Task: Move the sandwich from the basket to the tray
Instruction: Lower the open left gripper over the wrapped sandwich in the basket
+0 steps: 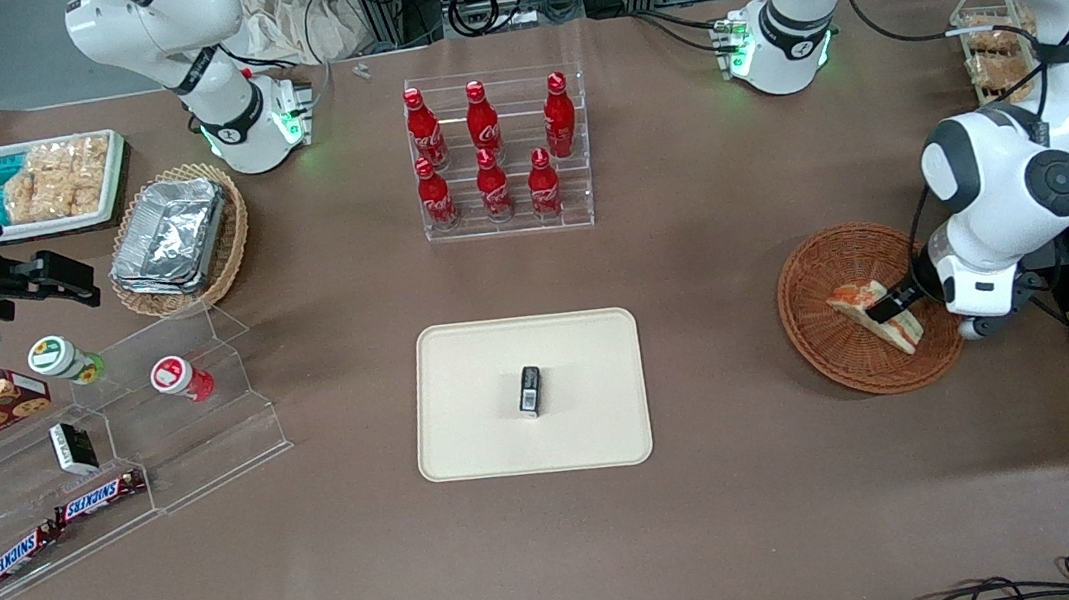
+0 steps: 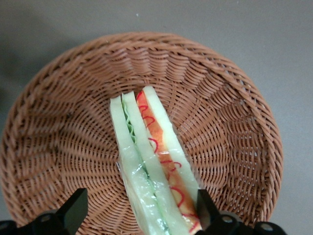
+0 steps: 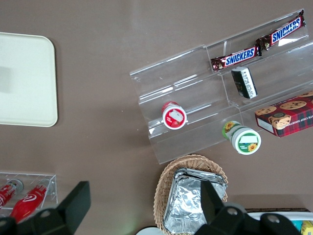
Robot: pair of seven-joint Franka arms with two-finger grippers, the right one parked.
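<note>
Left arm bent low, gripper [image 2: 139, 215] pointing down, jaws spread wide

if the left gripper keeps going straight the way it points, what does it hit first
Most likely the sandwich: the left gripper points down into the basket with open jaws above it. Depth is unclear.

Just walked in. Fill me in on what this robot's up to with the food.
The left arm's gripper is above the basket, its fingers open over the sandwich, which lies in the basket, not yet lifted. The tray waits nearer the table's middle, with only a small dark packet on it.
</note>
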